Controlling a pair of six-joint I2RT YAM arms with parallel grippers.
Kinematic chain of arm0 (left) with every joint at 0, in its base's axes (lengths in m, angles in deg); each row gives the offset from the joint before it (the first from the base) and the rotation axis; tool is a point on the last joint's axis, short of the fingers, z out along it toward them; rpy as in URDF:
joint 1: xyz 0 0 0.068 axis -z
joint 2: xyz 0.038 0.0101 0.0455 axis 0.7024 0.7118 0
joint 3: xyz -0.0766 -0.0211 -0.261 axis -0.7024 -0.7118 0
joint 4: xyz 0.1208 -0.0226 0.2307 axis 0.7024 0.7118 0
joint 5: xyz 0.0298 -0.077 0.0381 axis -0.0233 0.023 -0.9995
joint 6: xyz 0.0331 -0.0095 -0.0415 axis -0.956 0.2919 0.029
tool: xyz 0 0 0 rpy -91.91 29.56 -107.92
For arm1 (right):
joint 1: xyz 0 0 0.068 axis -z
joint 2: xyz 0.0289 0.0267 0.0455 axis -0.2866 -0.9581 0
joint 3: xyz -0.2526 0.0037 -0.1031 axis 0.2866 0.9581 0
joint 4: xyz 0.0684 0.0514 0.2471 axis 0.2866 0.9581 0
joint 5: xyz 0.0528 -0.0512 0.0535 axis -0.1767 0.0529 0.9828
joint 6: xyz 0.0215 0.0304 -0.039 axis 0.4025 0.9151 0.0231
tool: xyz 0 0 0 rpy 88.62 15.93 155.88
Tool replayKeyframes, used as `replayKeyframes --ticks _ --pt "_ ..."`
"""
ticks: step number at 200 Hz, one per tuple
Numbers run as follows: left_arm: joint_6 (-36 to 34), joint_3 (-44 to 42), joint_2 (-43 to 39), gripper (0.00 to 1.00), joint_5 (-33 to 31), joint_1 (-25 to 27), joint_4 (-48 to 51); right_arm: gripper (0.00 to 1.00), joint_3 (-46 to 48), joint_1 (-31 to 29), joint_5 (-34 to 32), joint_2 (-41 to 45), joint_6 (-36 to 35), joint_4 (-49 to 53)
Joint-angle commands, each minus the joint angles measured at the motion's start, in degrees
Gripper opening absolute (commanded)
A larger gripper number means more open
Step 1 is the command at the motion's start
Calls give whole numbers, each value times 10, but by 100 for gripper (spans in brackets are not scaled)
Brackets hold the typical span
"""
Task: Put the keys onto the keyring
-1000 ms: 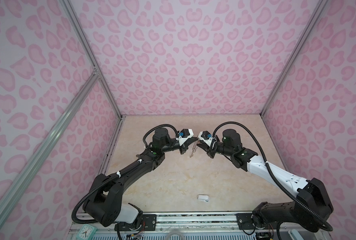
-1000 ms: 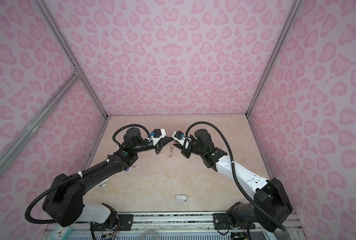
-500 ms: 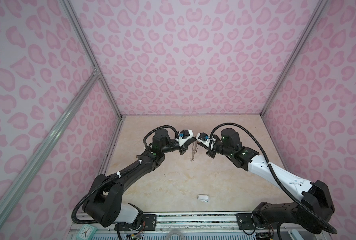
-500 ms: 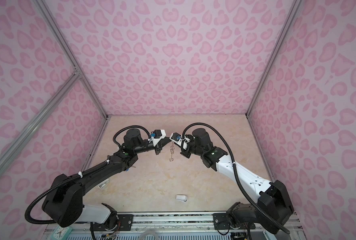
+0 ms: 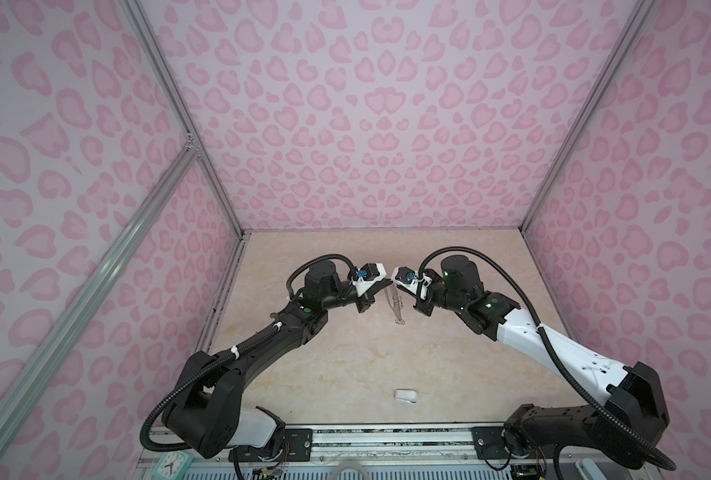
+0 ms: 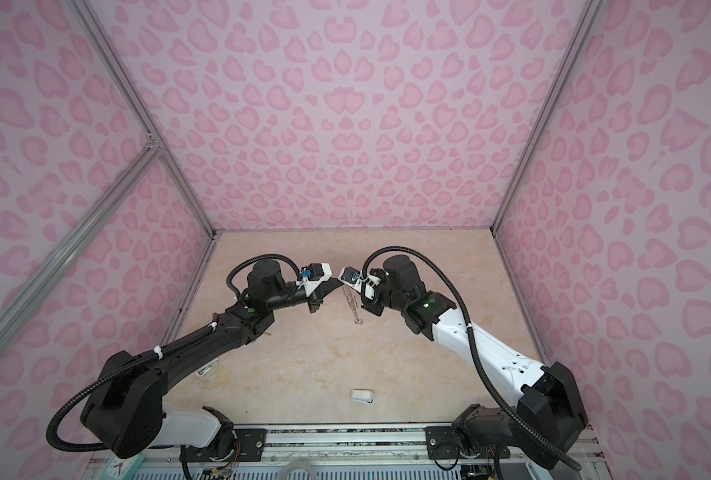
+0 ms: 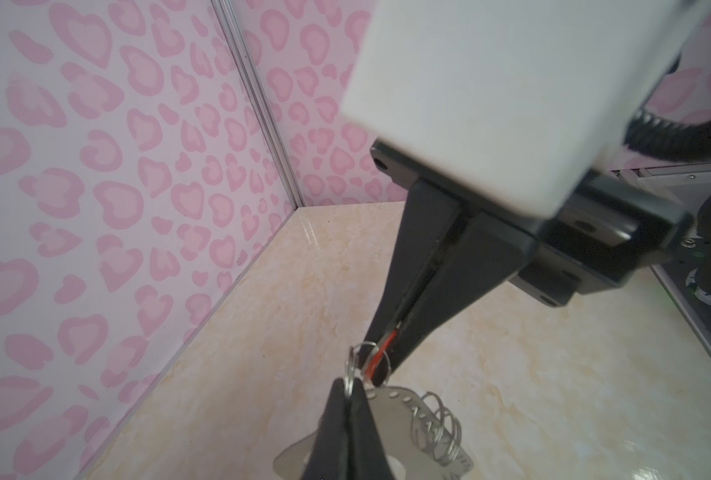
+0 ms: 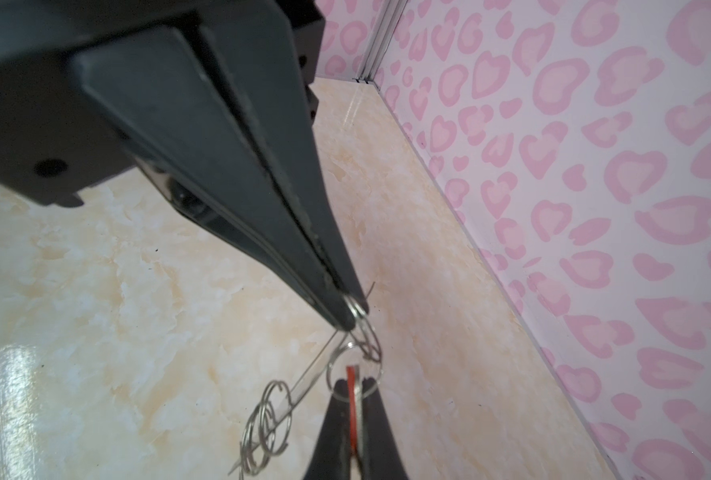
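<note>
The keyring (image 7: 391, 405) is a flat grey plate with wire rings (image 7: 437, 428) along one edge. It hangs in the air from my left gripper (image 7: 349, 384), which is shut on one of its end rings. My right gripper (image 8: 354, 380) is shut on the key with the orange-red tag (image 8: 351, 376). The tag's tip sits inside a wire ring right at the left gripper's tips (image 8: 351, 311). In both top views the two grippers meet tip to tip at mid-table, with the keyring (image 5: 396, 305) (image 6: 351, 300) dangling below them. The right wrist view shows the plate edge-on (image 8: 304, 382).
A small white rounded object (image 5: 405, 395) (image 6: 362, 395) lies near the table's front edge. A small silver thing (image 6: 206, 369) lies on the table beside the left arm, too small to identify. Pink patterned walls enclose the table on three sides.
My right gripper has turned a little and shut at the left gripper's tips. The keyring has swung and now slants down to the right. The left arm has hardly moved.
</note>
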Motion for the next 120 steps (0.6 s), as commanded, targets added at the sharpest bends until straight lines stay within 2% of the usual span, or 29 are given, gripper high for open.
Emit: replayKeyframes --ticks 1,120 --pt "-8 -1 -8 3 2 0 -7 0 -5 0 6 -1 -2 2" --pt "-28 -8 -16 3 3 0 3 0 -20 10 17 1 15 30"
